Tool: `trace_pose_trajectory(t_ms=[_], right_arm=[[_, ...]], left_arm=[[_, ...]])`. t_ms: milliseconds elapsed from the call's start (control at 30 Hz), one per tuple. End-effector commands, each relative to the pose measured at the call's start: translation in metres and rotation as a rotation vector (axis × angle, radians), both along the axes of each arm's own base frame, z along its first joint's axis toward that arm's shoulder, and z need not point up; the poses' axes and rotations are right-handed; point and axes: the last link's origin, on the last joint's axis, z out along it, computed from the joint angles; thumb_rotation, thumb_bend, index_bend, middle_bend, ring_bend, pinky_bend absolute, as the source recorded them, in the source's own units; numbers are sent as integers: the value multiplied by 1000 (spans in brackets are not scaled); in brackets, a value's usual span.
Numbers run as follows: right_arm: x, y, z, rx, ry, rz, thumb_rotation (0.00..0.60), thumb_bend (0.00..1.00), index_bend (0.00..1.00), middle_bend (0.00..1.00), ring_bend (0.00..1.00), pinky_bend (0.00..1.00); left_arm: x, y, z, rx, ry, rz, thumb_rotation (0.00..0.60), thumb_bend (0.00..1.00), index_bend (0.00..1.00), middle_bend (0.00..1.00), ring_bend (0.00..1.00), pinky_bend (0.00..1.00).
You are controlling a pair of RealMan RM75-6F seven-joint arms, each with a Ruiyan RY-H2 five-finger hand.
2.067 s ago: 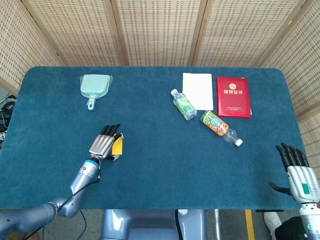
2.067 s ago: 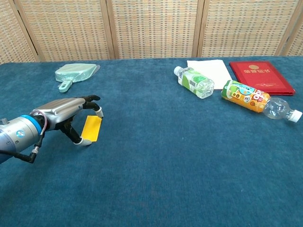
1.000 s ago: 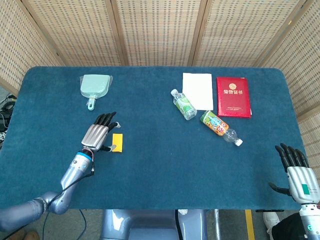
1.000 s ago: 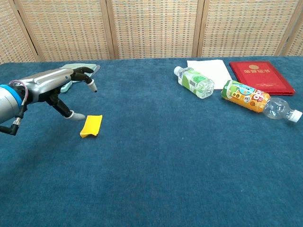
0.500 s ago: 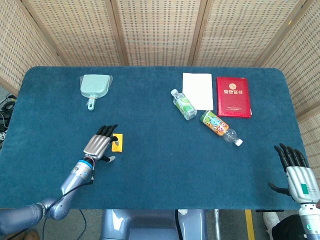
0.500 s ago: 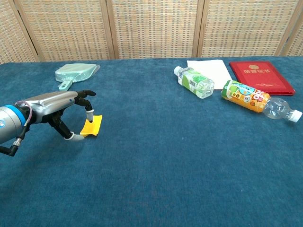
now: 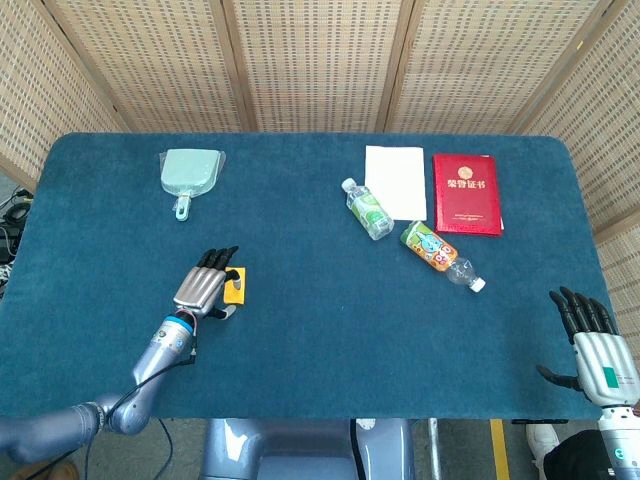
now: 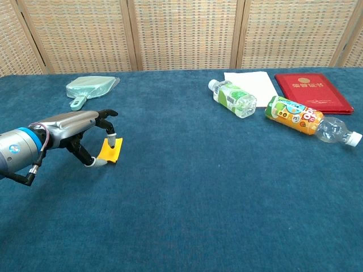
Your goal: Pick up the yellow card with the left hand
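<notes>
The yellow card (image 7: pixel 237 285) lies on the blue table (image 7: pixel 320 330) at front left, and in the chest view the yellow card (image 8: pixel 108 153) looks bowed upward. My left hand (image 7: pixel 203 286) reaches over it from the left. In the chest view the left hand (image 8: pixel 74 129) is open at the card, a fingertip over its far part and the thumb at its near edge. The card's left part is hidden under the fingers. My right hand (image 7: pixel 597 343) is held up at the front right corner, fingers apart and holding nothing.
A pale green dustpan (image 7: pixel 188 172) lies behind the left hand. At back right are a white sheet (image 7: pixel 396 180), a red booklet (image 7: pixel 466 193), a green-label bottle (image 7: pixel 368 209) and an orange-label bottle (image 7: pixel 438 252) on their sides.
The left hand lifted off the card and swung back a second ago, then came down again. Its finger and thumb are now closing in on the bowed card.
</notes>
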Motion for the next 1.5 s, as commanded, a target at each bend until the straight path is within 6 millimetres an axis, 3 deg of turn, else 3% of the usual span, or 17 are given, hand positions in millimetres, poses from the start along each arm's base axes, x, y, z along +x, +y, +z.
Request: trace_pose_trajectory(t_ms=[33, 1300, 1500], right_arm=[[0, 0, 0, 1, 0, 0, 600, 0, 37, 0, 0, 0], [-2, -1, 1, 1, -6, -9, 600, 0, 42, 0, 0, 0], [-2, -1, 1, 3, -8, -9, 600, 0, 41, 0, 0, 0]], left_arm=[[-1, 1, -3, -5, 0, 9, 600, 355, 452, 0, 0, 0], [-7, 1, -16, -21, 9, 26, 600, 357, 461, 0, 0, 0], [-9, 3, -16, -20, 22, 36, 600, 427, 561, 0, 0, 0]])
